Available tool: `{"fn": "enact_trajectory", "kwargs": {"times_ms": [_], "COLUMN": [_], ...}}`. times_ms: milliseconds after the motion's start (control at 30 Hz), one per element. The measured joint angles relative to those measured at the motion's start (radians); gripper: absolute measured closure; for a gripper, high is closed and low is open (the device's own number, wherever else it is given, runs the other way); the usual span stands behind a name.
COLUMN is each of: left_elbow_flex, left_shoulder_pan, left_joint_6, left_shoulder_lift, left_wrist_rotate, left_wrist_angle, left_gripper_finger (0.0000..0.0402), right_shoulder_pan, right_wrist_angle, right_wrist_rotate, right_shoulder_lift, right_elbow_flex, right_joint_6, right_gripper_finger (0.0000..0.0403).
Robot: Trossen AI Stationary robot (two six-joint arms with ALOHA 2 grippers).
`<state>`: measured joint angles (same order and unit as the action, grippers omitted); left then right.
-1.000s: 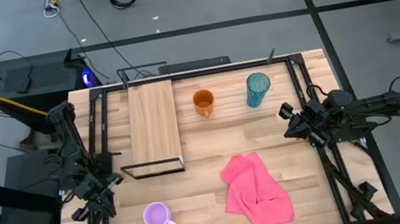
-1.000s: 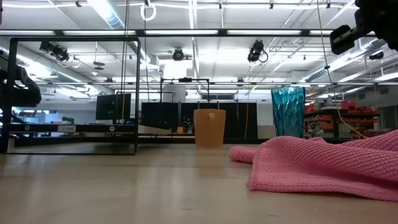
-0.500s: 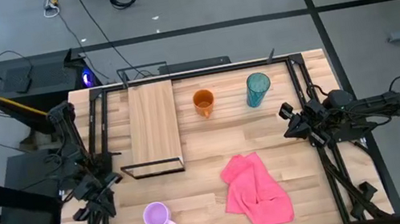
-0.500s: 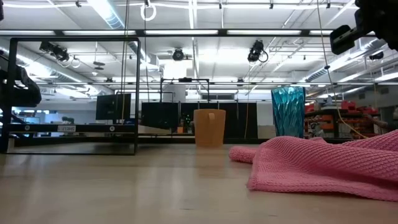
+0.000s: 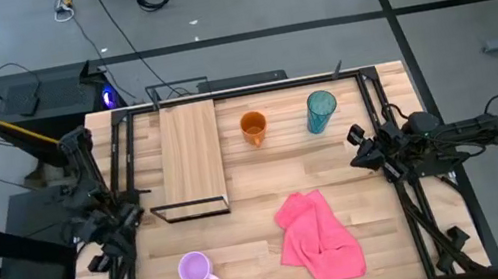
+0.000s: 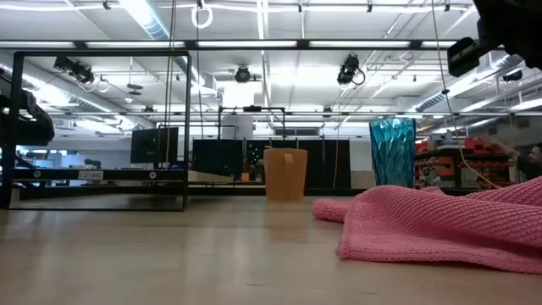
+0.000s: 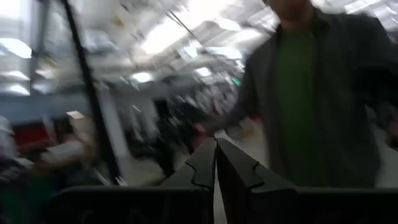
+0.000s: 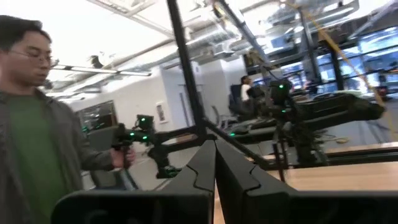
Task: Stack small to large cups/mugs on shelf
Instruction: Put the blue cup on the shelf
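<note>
The left wrist view is blurred. Left end effector (image 7: 216, 163) and right end effector (image 8: 214, 163) are pressed together, empty, at the counter's (image 5: 249, 261) side edges.

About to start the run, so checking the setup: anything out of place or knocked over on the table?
Nothing is tipped or spilled. The one oddity is a crumpled pink cloth near the table's front, unrelated to the upright orange mug, teal tumbler and purple mug.
</note>
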<state>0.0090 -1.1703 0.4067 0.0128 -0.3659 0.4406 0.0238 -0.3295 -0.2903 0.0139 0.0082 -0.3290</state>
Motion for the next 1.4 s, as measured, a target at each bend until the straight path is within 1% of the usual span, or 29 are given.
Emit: {"fn": "enact_trajectory", "kwargs": {"times_ms": [100,267,433,600,733,800,900,1033,1100,1267,1333,1400], "left_elbow_flex": [0.0,0.0,0.0,0.0,0.0,0.004,0.049,0.143,0.202,0.367,0.435,0.496], "left_shoulder_pan": [0.024,0.075,0.134,0.176,0.187,0.196,0.213,0.232,0.238,0.238,0.238,0.238], "left_joint_6": [0.02,0.092,0.181,0.181,0.185,0.221,0.279,0.332,0.363,0.435,0.477,0.528], "left_shoulder_lift": [0.0,0.0,0.0,0.0,0.0,0.0,0.0,0.0,0.0,0.006,0.031,0.072], "left_wrist_rotate": [-0.064,-0.157,-0.165,-0.165,-0.154,-0.154,-0.139,-0.085,-0.077,-0.059,-0.033,-0.004], "left_wrist_angle": [0.15,0.349,0.51,0.605,0.61,0.618,0.622,0.599,0.565,0.377,0.31,0.284], "left_gripper_finger": [0.0388,0.0392,0.038,0.0371,0.0375,0.0379,0.0384,0.0383,0.0379,0.0366,0.0362,0.0359], "right_shoulder_pan": [0.0,0.0,0.0,0.0,0.0,0.0,0.0,0.0,0.0,0.0,0.0,0.0], "right_wrist_angle": [0.002,-0.008,-0.013,-0.017,-0.017,-0.017,-0.017,-0.017,-0.017,-0.017,-0.017,-0.013], "right_wrist_rotate": [0.089,0.229,0.302,0.362,0.415,0.434,0.443,0.443,0.444,0.444,0.444,0.444], "right_shoulder_lift": [0.0,0.0,0.0,0.0,0.0,0.0,0.005,0.047,0.085,0.219,0.279,0.34], "right_elbow_flex": [0.009,0.039,0.085,0.144,0.204,0.237,0.29,0.374,0.421,0.565,0.627,0.691], "right_joint_6": [0.0,0.0,0.0,0.0,0.0,0.0,0.0,0.0,0.018,0.119,0.156,0.199], "right_gripper_finger": [0.0387,0.0387,0.0387,0.0387,0.0387,0.0387,0.0387,0.0387,0.0387,0.0387,0.0387,0.0387]}}
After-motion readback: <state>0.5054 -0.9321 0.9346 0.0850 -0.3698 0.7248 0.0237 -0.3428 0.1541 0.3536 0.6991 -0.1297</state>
